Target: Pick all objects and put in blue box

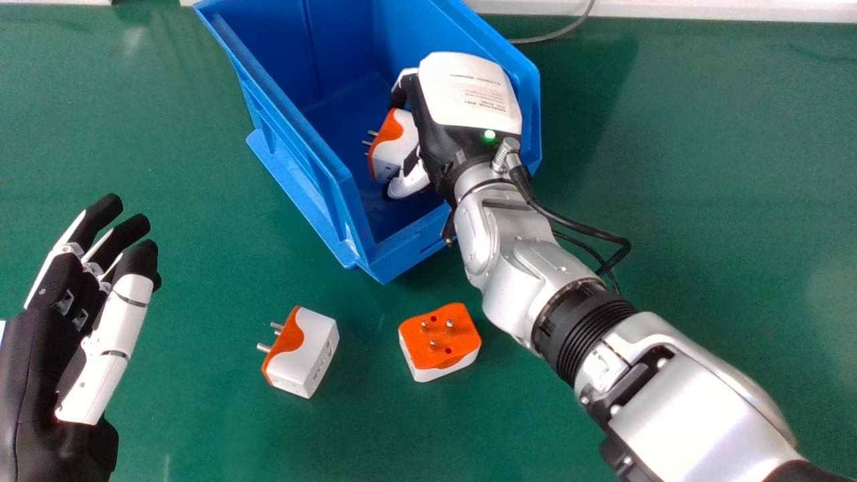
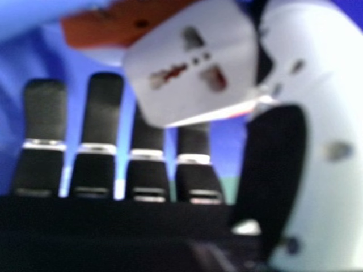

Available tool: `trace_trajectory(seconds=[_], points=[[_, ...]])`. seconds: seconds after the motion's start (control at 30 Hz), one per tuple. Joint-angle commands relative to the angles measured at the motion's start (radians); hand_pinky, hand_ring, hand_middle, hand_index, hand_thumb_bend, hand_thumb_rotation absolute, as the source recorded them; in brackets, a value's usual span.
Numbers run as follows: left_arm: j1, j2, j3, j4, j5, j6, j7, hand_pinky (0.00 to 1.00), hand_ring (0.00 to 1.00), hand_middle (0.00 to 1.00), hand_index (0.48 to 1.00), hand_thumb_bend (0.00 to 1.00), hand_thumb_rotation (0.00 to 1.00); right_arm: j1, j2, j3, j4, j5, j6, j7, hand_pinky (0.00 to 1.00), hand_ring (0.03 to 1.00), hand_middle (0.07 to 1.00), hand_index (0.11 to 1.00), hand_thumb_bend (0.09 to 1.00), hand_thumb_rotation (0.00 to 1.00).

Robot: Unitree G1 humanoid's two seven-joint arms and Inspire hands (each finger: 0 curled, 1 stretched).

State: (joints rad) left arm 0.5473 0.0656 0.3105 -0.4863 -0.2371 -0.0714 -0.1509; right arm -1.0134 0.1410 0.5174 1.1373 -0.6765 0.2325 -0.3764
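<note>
Inside the blue box [image 1: 294,127], my right hand [image 1: 469,94] is opening to let go of an orange and white plug adapter [image 1: 398,144], whose pins face left. In the right hand view the white socket face of this adapter [image 2: 193,68] lies against the thumb of my right hand [image 2: 235,141] and covers some fingertips. Two more adapters rest on the green table in front of the box: one on its side [image 1: 308,355], pins to the left, and another [image 1: 442,341] with its pins up. My left hand [image 1: 73,321] is open at the left, apart from them.
An orange piece [image 2: 113,25] shows beside the socket face; whether it belongs to another adapter I cannot tell. My silver right forearm crosses the table [image 1: 723,221] beside the pins-up adapter. A grey cable [image 1: 562,32] lies behind the box.
</note>
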Motion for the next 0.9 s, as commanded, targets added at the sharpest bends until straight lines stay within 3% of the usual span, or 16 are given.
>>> trace_trajectory(seconds=[0.0,0.33,0.5,0.67,0.77,0.87], points=[[0.005,-0.001,0.003,-0.010,-0.005,-0.021,-0.002,0.84,0.85,0.86,0.875,0.51,0.53,-0.036,0.027,0.004,-0.028,-0.001,-0.006,-0.018,0.54,0.723,0.834,0.796,0.846,0.11],[0.002,-0.004,-0.002,-0.019,-0.017,-0.012,0.001,0.84,0.85,0.86,0.876,0.53,0.52,-0.026,0.015,0.016,-0.045,0.000,-0.034,0.003,0.60,0.792,0.893,0.840,0.906,0.14],[0.000,-0.003,-0.003,-0.014,-0.014,-0.021,-0.001,0.84,0.85,0.86,0.876,0.53,0.52,-0.020,-0.006,0.049,-0.058,-0.024,-0.077,0.034,0.67,0.833,0.911,0.863,0.912,0.15],[-0.004,-0.005,-0.003,-0.011,-0.020,-0.020,-0.001,0.84,0.85,0.86,0.874,0.53,0.51,-0.005,-0.030,0.089,-0.082,-0.047,-0.105,0.041,0.72,0.857,0.917,0.866,0.926,0.16],[-0.002,-0.002,-0.007,-0.021,-0.008,-0.005,0.008,0.84,0.85,0.86,0.872,0.53,0.51,0.008,-0.045,0.103,-0.105,-0.061,-0.120,0.039,0.74,0.870,0.918,0.867,0.930,0.16],[-0.004,-0.001,-0.010,-0.019,-0.016,-0.012,0.002,0.83,0.85,0.86,0.865,0.54,0.51,0.023,-0.065,0.114,-0.140,-0.068,-0.138,0.039,0.77,0.884,0.918,0.869,0.924,0.16]])
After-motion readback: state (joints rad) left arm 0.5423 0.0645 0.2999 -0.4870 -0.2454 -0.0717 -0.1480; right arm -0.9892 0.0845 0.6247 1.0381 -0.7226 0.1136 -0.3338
